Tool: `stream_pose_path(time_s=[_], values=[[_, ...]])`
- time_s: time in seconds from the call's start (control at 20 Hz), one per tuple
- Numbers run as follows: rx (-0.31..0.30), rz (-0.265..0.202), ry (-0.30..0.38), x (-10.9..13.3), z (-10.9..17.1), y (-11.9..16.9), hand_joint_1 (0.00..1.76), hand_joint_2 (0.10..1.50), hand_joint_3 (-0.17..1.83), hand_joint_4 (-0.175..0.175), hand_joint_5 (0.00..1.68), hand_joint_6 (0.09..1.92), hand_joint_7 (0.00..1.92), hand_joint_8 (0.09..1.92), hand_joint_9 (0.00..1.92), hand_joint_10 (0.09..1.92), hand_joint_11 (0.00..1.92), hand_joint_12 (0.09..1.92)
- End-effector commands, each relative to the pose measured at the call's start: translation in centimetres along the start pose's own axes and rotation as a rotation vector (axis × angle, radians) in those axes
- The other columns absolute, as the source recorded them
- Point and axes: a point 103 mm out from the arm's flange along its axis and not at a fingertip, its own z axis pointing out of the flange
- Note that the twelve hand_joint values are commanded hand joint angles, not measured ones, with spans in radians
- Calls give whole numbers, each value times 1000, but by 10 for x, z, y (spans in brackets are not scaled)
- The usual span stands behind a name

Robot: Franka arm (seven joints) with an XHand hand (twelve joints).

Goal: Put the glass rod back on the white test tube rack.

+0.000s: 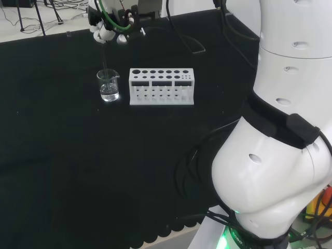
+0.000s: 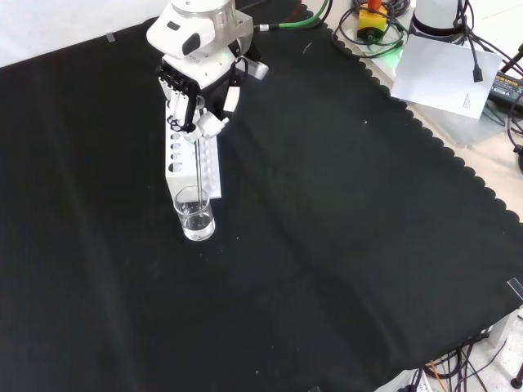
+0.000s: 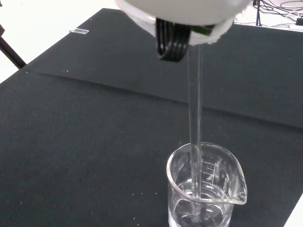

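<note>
1. You are seeing the hand [image 2: 198, 102] hanging above the rack's far end in the front view, its fingers [image 2: 176, 104] curling down and pinching the top of the rod [image 2: 200, 167].
2. In the head view the hand [image 1: 110, 32] is sitting at the top of the picture, over the beaker [image 1: 108, 85] and to the left of the rack [image 1: 162, 86].
3. The rod is hanging upright from the hand — its lower end is reaching down inside the beaker [image 2: 196, 216], which the wrist view shows plainly: the rod [image 3: 194, 118] is running straight down past the rim of the beaker [image 3: 207, 189] toward its floor.
4. The beaker is holding a little clear liquid at the bottom; whether the rod's tip is touching the glass floor, you cannot tell.
5. The rack [image 2: 193, 161] is standing on the cloth [image 2: 343, 245] just beside the beaker — to the beaker's right in the head view, behind it in the front view. Its top holes are showing dark, and the rod is not resting on it.
6. In the head view the arm's white links [image 1: 280, 129] are filling the right side.
</note>
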Motion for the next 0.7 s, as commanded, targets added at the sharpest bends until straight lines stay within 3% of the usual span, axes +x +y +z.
stream_pose_path(time_s=[0.05,0.7], values=[[-4,-5,1,1,-2,2,1316,690,679,-175,1156,606,1229,1042,1691,933,1694,938],[-29,28,3,-4,-47,-15,1316,691,677,-175,1157,604,1229,1041,1691,932,1695,938]])
